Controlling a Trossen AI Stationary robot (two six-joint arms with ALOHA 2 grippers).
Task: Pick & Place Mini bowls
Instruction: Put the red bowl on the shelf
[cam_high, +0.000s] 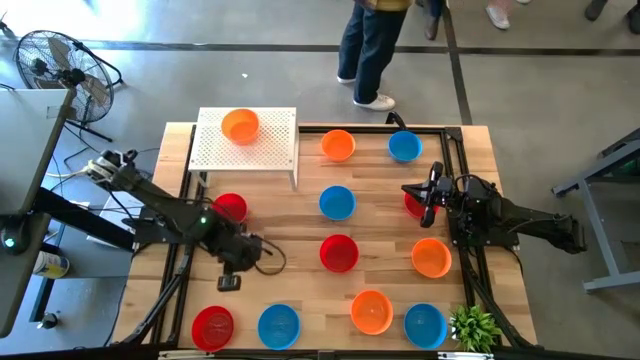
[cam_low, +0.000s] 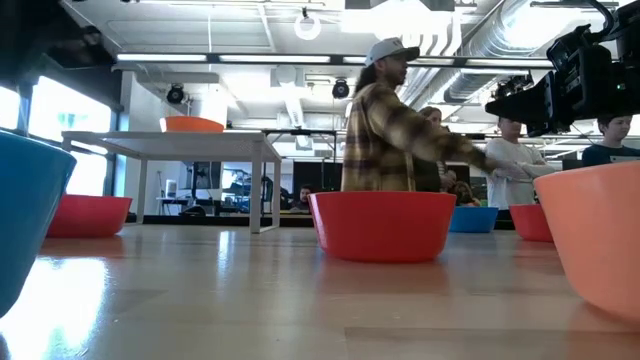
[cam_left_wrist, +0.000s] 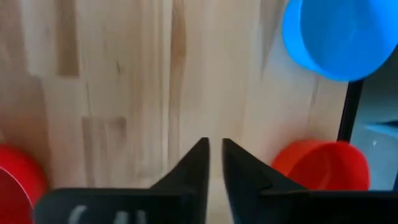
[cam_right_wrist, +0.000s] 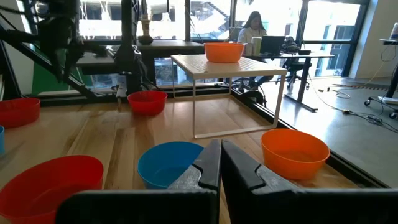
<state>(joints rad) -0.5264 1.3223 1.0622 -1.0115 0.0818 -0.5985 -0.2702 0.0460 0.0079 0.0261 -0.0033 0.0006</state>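
Red, orange and blue mini bowls stand upright on their bases across the wooden table. One orange bowl (cam_high: 240, 126) sits on the raised white perforated board (cam_high: 275, 150). My left gripper (cam_high: 230, 278) (cam_left_wrist: 214, 146) is slightly open and empty, pointing down over bare wood between a red bowl (cam_high: 230, 207) and the near blue bowl (cam_high: 278, 326). My right gripper (cam_high: 425, 198) (cam_right_wrist: 220, 149) is shut and empty, held level above a red bowl (cam_high: 411, 205) that it partly hides. It faces the table's left, toward a blue bowl (cam_right_wrist: 168, 163).
A black rail (cam_high: 452, 180) frames the table. A small green plant (cam_high: 475, 327) stands at the near right corner. People stand beyond the far edge (cam_high: 372, 50), and a fan (cam_high: 55, 65) is off to the left. Bare wood lies under my left gripper (cam_left_wrist: 155, 93).
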